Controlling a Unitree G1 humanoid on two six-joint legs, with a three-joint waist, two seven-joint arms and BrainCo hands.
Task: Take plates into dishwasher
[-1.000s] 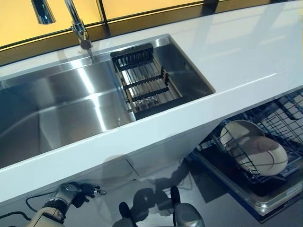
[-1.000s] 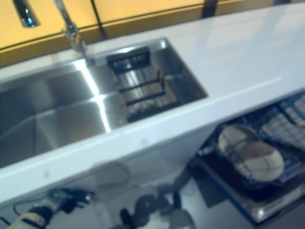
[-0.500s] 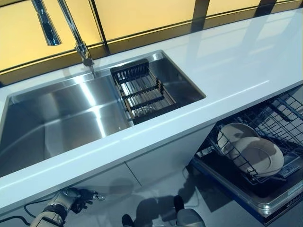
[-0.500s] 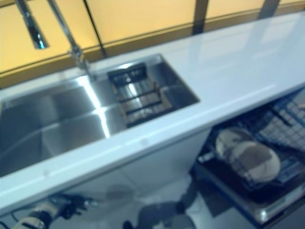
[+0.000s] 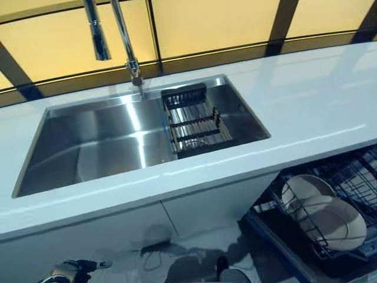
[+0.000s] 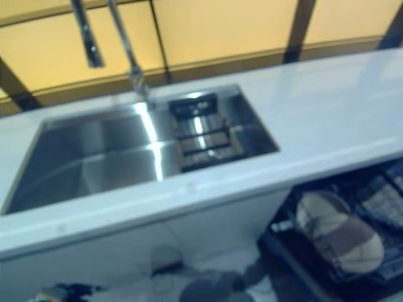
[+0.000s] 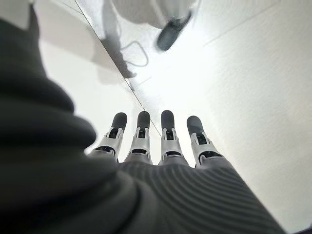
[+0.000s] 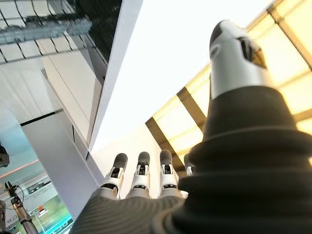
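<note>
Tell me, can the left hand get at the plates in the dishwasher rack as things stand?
Probably not directly. The left hand hangs low on the robot's left, open and empty, while the plates stand in the dishwasher rack far over on the right.

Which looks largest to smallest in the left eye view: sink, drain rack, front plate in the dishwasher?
1. sink
2. drain rack
3. front plate, though nearly equal to the rack and nearer the camera, so unsure.

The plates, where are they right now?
The plates stand in the dishwasher rack at the lower right of the left eye view, below the white countertop and to the right of the sink; neither hand holds one.
</note>
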